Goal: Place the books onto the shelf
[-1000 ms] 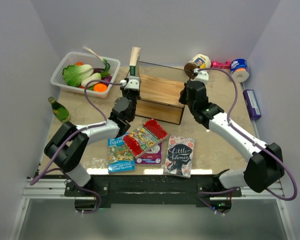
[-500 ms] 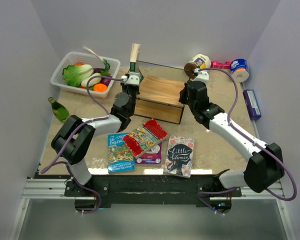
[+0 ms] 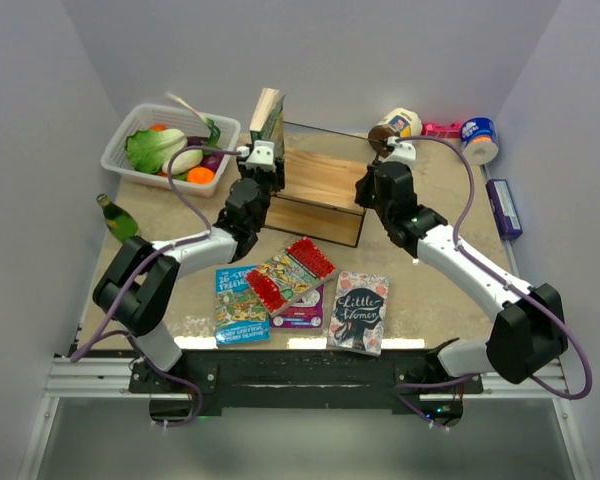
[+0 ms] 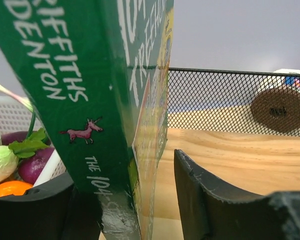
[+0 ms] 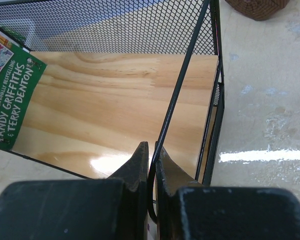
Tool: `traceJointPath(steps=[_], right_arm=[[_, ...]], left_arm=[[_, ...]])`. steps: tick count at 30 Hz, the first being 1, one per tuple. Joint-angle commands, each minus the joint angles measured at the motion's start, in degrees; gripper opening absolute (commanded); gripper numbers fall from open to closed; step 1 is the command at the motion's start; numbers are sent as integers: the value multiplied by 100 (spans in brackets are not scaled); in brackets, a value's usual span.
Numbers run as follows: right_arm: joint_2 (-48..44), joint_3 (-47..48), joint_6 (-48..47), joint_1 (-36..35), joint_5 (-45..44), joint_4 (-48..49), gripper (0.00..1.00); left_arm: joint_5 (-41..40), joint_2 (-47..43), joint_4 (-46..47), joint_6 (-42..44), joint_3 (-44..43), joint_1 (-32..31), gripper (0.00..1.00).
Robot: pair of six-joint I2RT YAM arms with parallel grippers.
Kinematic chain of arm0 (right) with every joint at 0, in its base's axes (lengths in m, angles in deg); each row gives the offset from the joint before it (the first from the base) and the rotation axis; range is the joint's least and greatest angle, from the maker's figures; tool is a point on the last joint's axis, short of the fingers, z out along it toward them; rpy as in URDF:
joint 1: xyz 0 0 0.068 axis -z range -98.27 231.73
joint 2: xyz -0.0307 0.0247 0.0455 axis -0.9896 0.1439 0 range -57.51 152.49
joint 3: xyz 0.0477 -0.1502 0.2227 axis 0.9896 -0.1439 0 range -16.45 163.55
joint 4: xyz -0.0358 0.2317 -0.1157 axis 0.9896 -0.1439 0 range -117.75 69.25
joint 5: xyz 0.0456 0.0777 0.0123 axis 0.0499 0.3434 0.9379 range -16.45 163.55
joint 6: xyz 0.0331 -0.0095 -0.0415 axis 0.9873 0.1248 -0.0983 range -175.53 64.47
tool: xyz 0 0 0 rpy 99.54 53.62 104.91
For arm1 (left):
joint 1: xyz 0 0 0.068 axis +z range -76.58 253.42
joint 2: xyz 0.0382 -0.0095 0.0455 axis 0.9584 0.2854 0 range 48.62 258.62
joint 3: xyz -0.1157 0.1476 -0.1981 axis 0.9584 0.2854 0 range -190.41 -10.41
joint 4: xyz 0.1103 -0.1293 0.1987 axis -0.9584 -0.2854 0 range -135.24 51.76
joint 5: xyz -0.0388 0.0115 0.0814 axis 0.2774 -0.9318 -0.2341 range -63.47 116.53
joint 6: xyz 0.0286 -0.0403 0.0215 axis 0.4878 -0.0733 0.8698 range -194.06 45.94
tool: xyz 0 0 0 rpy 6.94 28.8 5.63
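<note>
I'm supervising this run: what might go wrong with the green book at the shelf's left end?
The green book leans with the fingers of the left gripper apart around it, so it may topple off the end of the shelf. The right gripper pinches only a thin frame wire, so the shelf might shift if that slips.

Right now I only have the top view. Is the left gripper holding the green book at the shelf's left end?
Observer: No. The left wrist view shows the left gripper open, with its right finger clear of the green book.
Operator: What is the right gripper doing?
Observer: In the right wrist view, the right gripper is shut on the shelf, pinching its thin black frame at the right end.
Operator: Does the shelf have a back?
Observer: Yes, black mesh runs along the back.
</note>
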Motion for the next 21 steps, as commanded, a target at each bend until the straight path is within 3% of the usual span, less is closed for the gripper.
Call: traceJointPath(steps=[1, 10, 21], right_arm=[[122, -145, 90, 39, 103, -223, 0], [104, -92, 72, 39, 120, -249, 0], [60, -56, 37, 30, 173, -302, 3]], left_arm=[[-532, -371, -7, -20, -58, 166, 60], [-628, -705, -490, 33, -261, 228, 63], [-1094, -1294, -1123, -134, 143, 298, 70]])
